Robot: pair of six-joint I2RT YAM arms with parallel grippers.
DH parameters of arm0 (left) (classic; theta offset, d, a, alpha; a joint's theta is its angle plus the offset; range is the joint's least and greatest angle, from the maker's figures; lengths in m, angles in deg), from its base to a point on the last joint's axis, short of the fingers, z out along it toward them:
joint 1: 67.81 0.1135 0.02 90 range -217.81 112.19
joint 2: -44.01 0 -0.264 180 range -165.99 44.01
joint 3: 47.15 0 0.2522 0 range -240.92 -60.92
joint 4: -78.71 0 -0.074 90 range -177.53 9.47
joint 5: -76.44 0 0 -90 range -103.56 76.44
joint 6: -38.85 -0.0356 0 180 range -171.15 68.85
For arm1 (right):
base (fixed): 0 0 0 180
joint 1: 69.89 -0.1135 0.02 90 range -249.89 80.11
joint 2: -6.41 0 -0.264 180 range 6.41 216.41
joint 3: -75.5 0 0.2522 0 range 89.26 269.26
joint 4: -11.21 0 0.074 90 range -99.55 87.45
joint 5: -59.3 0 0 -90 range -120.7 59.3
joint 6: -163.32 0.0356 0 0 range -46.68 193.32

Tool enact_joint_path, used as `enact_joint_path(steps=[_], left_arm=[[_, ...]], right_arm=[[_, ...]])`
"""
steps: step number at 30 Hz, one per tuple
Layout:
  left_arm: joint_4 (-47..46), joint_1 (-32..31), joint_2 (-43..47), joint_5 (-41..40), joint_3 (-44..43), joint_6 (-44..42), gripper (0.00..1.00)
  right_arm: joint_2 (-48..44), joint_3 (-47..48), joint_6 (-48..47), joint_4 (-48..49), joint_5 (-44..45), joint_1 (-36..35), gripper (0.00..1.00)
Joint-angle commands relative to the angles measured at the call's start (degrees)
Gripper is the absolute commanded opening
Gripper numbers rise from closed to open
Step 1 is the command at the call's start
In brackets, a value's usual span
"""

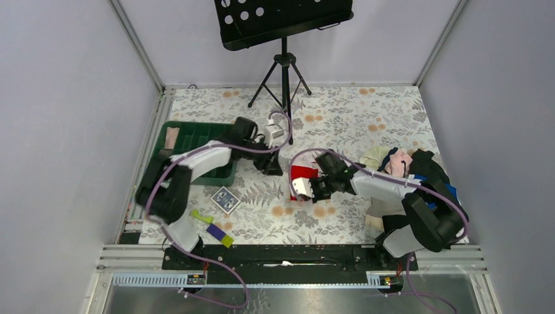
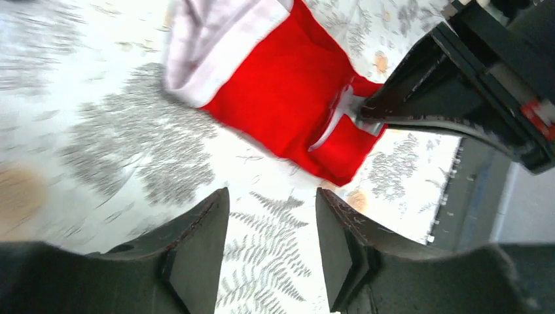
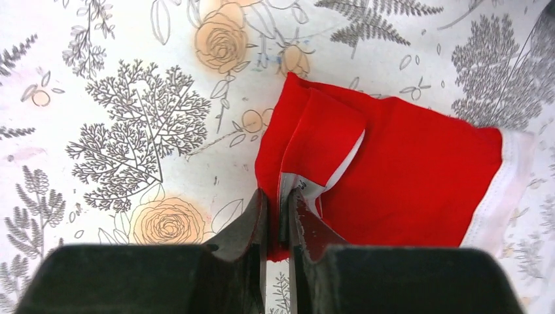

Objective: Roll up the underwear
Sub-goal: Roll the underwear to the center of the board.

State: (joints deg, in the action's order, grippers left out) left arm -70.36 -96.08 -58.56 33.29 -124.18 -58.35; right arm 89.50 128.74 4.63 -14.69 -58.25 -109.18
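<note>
The flower-printed tabletop (image 1: 366,118) carries the red underwear (image 1: 305,174) at the centre of the top view, lying between the two arms' tips. In the right wrist view the underwear (image 3: 406,176) lies mostly flat and stretches from the lower centre of the frame to the right edge. Its white-pink waistband is at that far right end, so its long axis runs away from the pinched end toward the waistband. The right end effector (image 3: 278,203) is the one on the cloth. Its jaws are closed on a doubled-over flap at the near end, where pale lining shows between the fingers, and a first fold is turned up there. The left end effector (image 2: 271,203) hangs over bare tabletop just beside the underwear (image 2: 288,98), its jaws apart and holding nothing. From its own view the garment lies toward the top of the frame, with the waistband at the upper left. Judging from this, the roll should travel from the gripped flap toward the waistband. The right arm is placed to drive it, and the left is near enough to pin the cloth.
</note>
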Motion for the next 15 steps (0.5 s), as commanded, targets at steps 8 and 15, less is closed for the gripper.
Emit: enact_joint_path(steps=[8, 15], left_arm=[[-21.87, -2.86, 32.65, -20.51, 26.56, -11.26, 0.65], [-36.81, -12.3, 26.15, -13.6, 28.89, -36.68, 0.65]], right_arm=[[15.57, 17.06, 13.95, -21.05, -14.43, 11.51, 0.08], [21.32, 20.51, 16.47, -22.43, -16.46, 14.94, 0.1]])
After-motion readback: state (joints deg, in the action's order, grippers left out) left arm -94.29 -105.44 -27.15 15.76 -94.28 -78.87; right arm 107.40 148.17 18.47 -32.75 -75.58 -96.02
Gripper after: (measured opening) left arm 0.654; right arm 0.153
